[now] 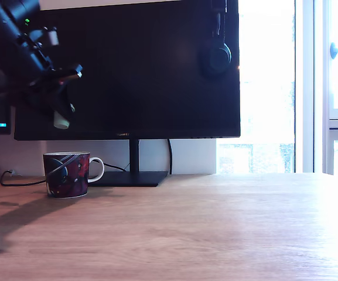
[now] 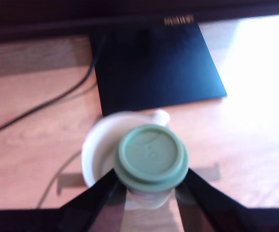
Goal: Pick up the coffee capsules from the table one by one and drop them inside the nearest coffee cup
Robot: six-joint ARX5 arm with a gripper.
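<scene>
Holding a small pale mint-green plastic coffee capsule aloft, your gripper hangs above the dark ceramic mug with the red-and-blue swirl pattern and white handle, which stands on the light-brown wooden desk toward its back edge, at the exterior view's left, just beside the black monitor stand. The fingers are pinching the capsule by its tapered body from two sides, the wide flanged end facing the wrist camera.

The relation that counts for you: the wrist view sets the capsule over the mug's white inner rim, overlapping the opening but seemingly shifted toward the handle side rather than centred. In the exterior view the capsule sits well clear above the mug and slightly toward that view's left of its middle. Its long axis appears tilted with the wrist, not plumb. Blur in the wrist view keeps the exact offset uncertain.

You would likely want the capsule centred over the opening before letting go; a release now risks clipping the rim.
</scene>
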